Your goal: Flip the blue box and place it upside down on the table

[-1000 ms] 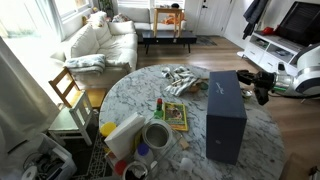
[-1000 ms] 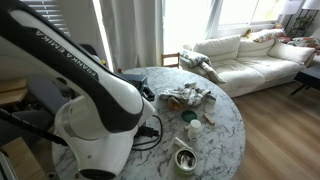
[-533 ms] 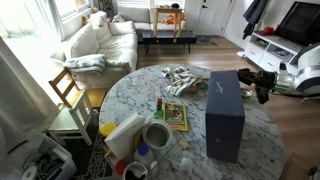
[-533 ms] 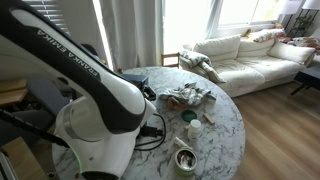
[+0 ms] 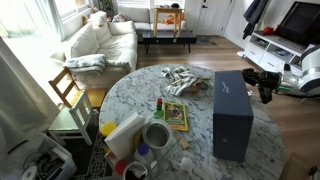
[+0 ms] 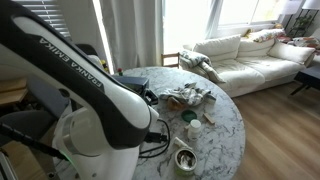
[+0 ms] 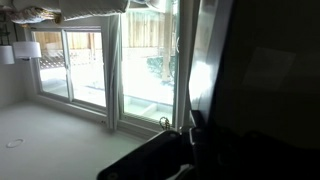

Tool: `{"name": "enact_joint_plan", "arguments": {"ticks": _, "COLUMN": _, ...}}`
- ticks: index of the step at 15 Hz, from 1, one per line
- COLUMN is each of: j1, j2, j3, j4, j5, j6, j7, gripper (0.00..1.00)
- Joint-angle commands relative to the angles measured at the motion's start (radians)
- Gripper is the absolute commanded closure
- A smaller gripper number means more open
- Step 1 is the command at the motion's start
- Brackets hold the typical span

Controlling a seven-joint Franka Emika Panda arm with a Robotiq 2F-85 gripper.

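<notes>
One large shallow dark navy-blue cardboard box (image 5: pixel 232 115), just beside black robot gripper (image 5: pixel 263 88). One round white marble-patterned table (image 5: pixel 135 95) under box. Beyond box from gripper: one small colourful flat booklet (image 5: pixel 176 116), one crumpled patterned cloth (image 5: pixel 181 79). Well apart from gripper: one white sofa (image 5: pixel 98 45), one wooden chair (image 5: pixel 66 90).

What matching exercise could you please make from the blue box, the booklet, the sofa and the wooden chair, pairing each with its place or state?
Things:
1. blue box
2. colourful booklet
3. white sofa
4. wooden chair

Places or states:
A. beyond the table, by the windows
B. lying flat near the middle of the table
C. up on edge, not lying flat
D. on the floor next to the table's rim

Pairs: 1-C, 2-B, 3-A, 4-D.
</notes>
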Motion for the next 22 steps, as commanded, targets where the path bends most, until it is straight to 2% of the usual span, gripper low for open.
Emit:
{"name": "enact_joint_plan", "arguments": {"ticks": 1, "j1": 0.002, "j2": 0.006, "j3": -0.008, "j4": 0.001, "j5": 0.000, "j6": -0.011, "j7": -0.001, "gripper": 0.96}}
{"name": "enact_joint_plan", "arguments": {"ticks": 5, "j1": 0.001, "j2": 0.007, "j3": -0.008, "j4": 0.001, "j5": 0.001, "j6": -0.014, "j7": -0.001, "gripper": 0.96}}
{"name": "enact_joint_plan", "arguments": {"ticks": 6, "j1": -0.005, "j2": 0.028, "j3": -0.001, "j4": 0.000, "j5": 0.022, "j6": -0.063, "j7": -0.018, "gripper": 0.99}}
{"name": "enact_joint_plan", "arguments": {"ticks": 13, "j1": -0.013, "j2": 0.125, "j3": 0.029, "j4": -0.010, "j5": 0.109, "j6": -0.377, "j7": -0.008, "gripper": 0.99}}
{"name": "enact_joint_plan", "arguments": {"ticks": 19, "j1": 0.000, "j2": 0.195, "j3": 0.016, "j4": 0.027, "j5": 0.035, "j6": -0.401, "j7": -0.022, "gripper": 0.99}}
{"name": "enact_joint_plan", "arguments": {"ticks": 20, "j1": 0.001, "j2": 0.202, "j3": 0.015, "j4": 0.032, "j5": 0.024, "j6": -0.399, "j7": -0.026, "gripper": 0.93}}
{"name": "enact_joint_plan", "arguments": {"ticks": 21, "j1": 0.002, "j2": 0.207, "j3": 0.013, "j4": 0.039, "j5": 0.011, "j6": -0.395, "j7": -0.028, "gripper": 0.69}}
{"name": "enact_joint_plan", "arguments": {"ticks": 22, "j1": 0.002, "j2": 0.209, "j3": 0.010, "j4": 0.047, "j5": -0.002, "j6": -0.389, "j7": -0.028, "gripper": 0.68}}
